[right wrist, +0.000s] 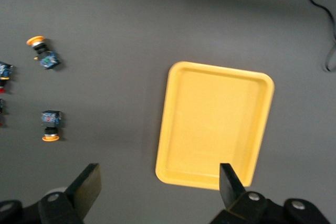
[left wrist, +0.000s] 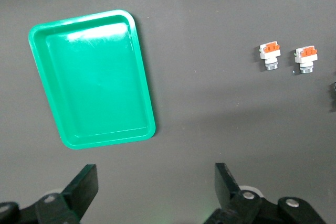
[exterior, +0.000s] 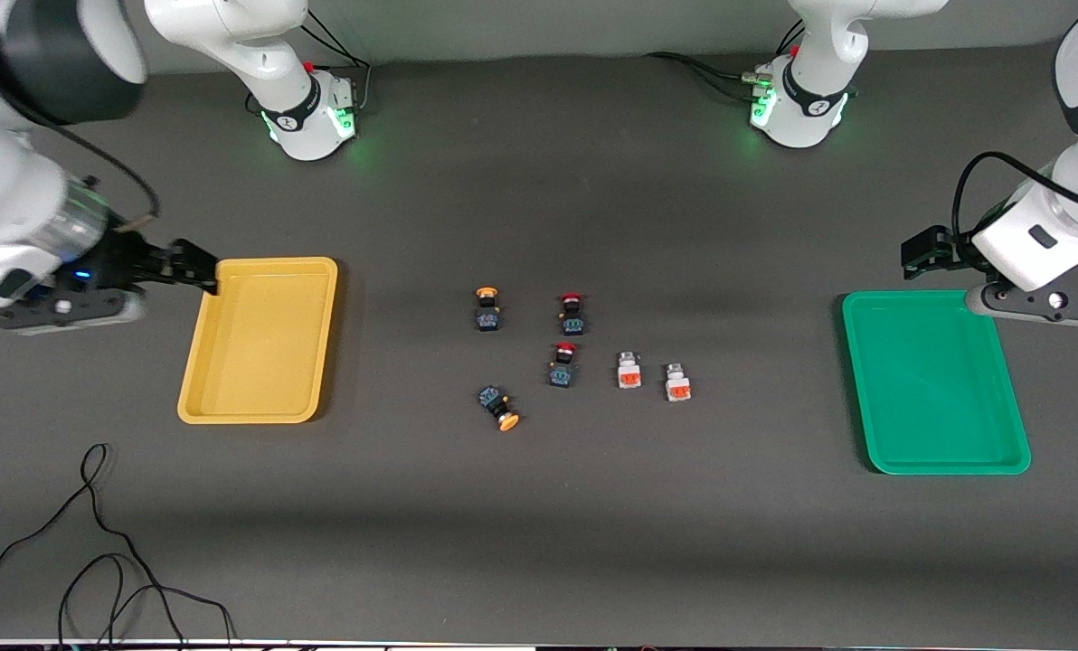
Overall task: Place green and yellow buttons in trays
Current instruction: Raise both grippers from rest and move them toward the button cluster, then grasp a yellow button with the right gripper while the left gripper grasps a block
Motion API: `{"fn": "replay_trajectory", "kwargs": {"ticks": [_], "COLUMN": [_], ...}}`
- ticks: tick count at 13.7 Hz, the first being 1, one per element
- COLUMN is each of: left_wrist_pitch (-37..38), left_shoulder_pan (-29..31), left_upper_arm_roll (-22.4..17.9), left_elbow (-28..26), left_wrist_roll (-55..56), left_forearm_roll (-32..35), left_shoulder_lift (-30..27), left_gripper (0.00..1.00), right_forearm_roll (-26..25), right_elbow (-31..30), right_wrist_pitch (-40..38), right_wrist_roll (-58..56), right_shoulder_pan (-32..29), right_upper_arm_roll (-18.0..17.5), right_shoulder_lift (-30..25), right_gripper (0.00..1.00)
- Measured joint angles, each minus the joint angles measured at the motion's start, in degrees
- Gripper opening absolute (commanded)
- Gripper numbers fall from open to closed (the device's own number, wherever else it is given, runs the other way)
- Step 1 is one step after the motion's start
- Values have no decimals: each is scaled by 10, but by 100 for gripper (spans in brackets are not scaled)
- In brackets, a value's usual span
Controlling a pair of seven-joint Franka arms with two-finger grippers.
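Front view: nothing placed yet.
Yellow tray: empty, right arm's end of the bench.
Green tray: empty, left arm's end.
Yellow-capped buttons: mid-bench between the trays.
White buttons: mid-bench too.
Left end effector: released, over the green tray's edge.
Right end effector: released, over the yellow tray's edge.

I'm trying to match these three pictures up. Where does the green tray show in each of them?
Front view: the green tray lies at the left arm's end of the table, under the open left claw.
Left wrist view: the same tray fills much of the picture.
Right wrist view: not in it; only the yellow tray shows.
Shared landmark: the two white buttons with orange faces beside the green tray.
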State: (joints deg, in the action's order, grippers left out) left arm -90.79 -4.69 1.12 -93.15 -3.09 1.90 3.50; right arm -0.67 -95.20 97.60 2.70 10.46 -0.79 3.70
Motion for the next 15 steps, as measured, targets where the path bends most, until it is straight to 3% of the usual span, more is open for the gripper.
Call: {"fn": "replay_trajectory", "kwargs": {"ticks": [6, 15], "left_wrist_pitch": [-47, -160], "left_shoulder_pan": [-3, -58], "left_upper_arm_roll": [26, 30], "left_elbow": [0, -1], "left_wrist_roll": [21, 112], "left_forearm_roll": [-14, -35], "left_shoulder_lift": [45, 181], "left_gripper": [99, 99], "right_forearm_roll": [4, 3], "right_elbow": [5, 190], "right_wrist_pitch": [109, 131], "right_wrist_roll": [13, 17], "right_shoulder_pan": [116, 236], "right_upper_arm_roll": [-3, -4], "right_shoulder_lift": [92, 281], "right_gripper": [100, 100]}}
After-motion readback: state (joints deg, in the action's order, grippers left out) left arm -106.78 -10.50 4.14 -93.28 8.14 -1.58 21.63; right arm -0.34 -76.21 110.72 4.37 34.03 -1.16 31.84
